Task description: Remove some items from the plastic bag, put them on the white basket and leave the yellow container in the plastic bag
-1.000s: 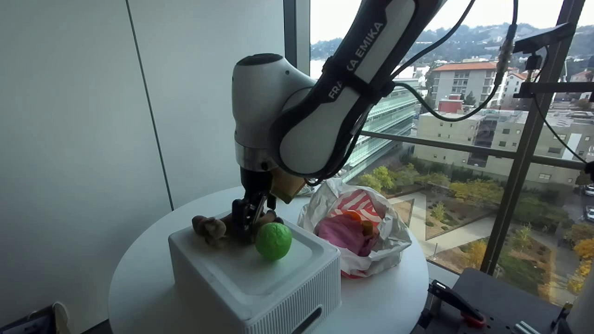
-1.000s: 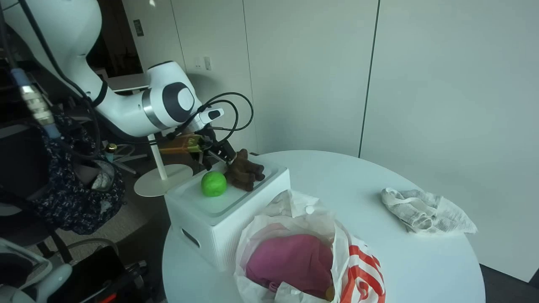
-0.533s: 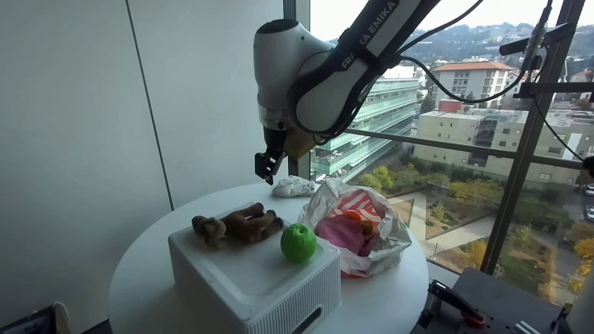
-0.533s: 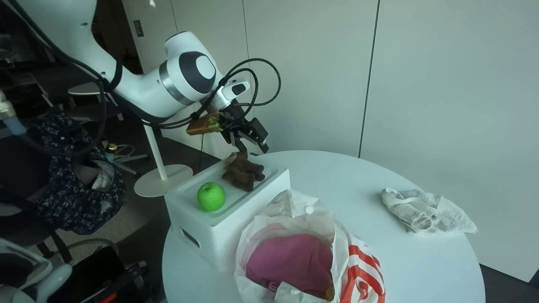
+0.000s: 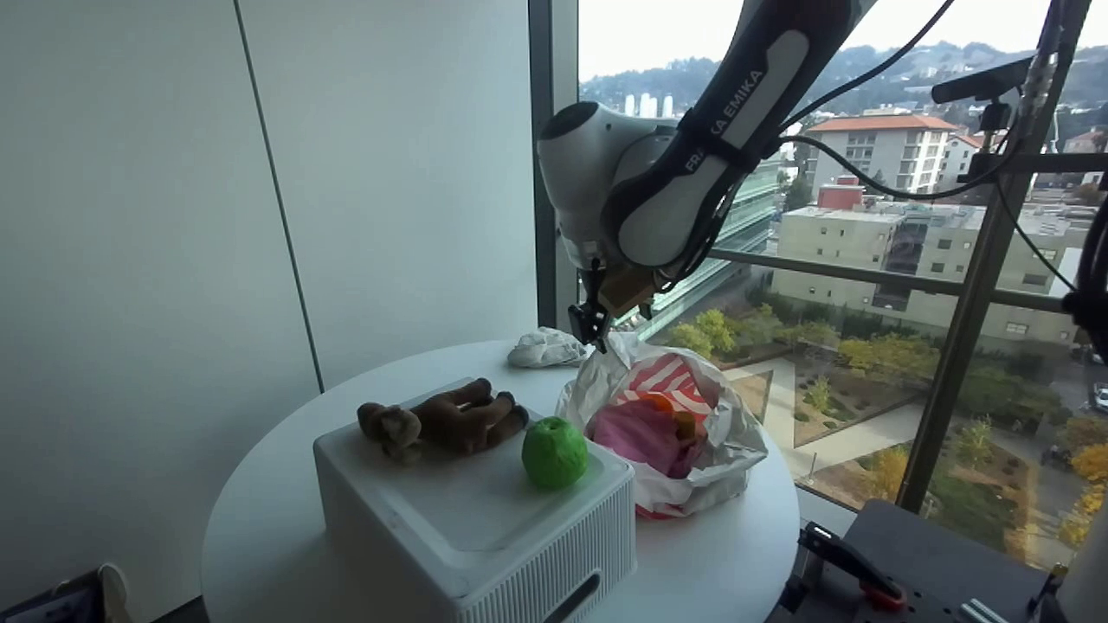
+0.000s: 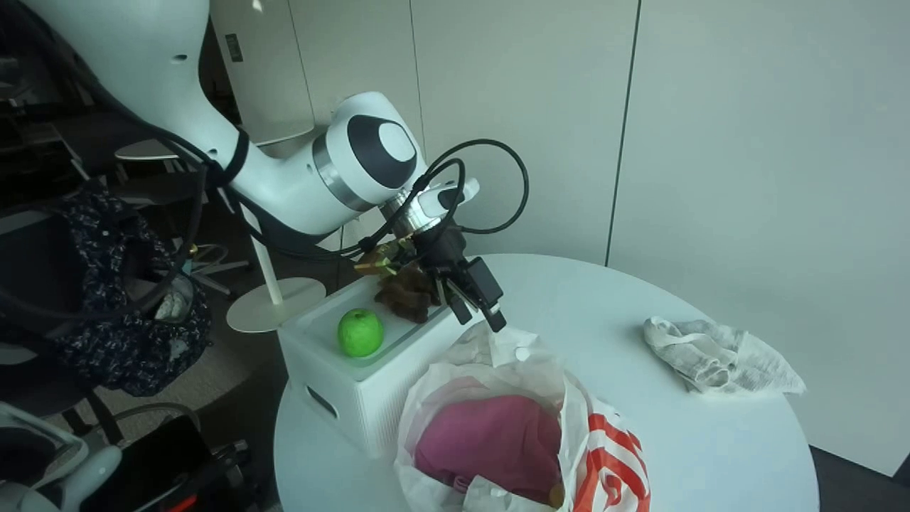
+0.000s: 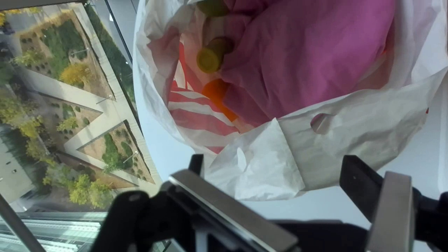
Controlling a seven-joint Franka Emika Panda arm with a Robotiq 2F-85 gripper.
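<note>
Bag of crinkled white plastic, red-striped, wide-mouthed around pink cloth; gripper nearby, jaws apart.

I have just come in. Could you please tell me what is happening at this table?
A robot arm has the job of taking items out of a plastic bag and putting them on a white basket. A brown stuffed toy and a green fruit already lie there. The gripper is open, holds nothing, and hangs near the bag's rim. Inside the bag are a pink cloth, an orange item and a yellow item, perhaps the container that should stay.
</note>
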